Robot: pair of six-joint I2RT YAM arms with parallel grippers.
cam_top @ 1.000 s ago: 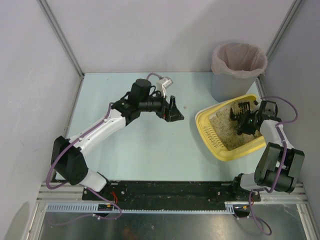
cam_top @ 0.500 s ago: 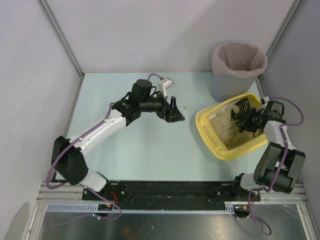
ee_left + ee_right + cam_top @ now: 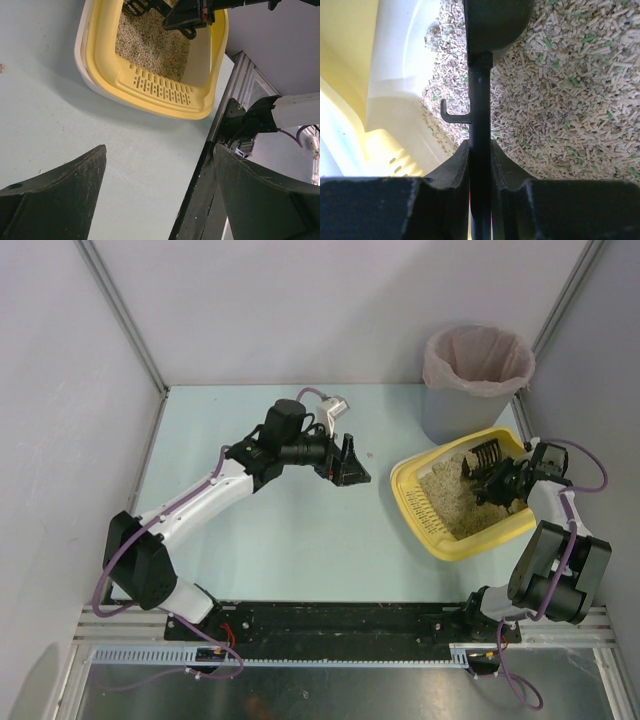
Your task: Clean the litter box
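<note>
Our right pincer point(image 3: 480, 150) grasped the black scoop point(image 3: 480, 90) inside the litter box point(image 3: 418, 508); our left pincer point(image 3: 350, 470) hung released above the tabletop point(image 3: 300, 540).

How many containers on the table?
2: the litter box near the right edge, and the bin just behind it in the far right corner. None appear hidden.

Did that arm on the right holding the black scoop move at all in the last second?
Yes. The right gripper, clamped on the scoop, tilted a little, staying over the litter box.
</note>
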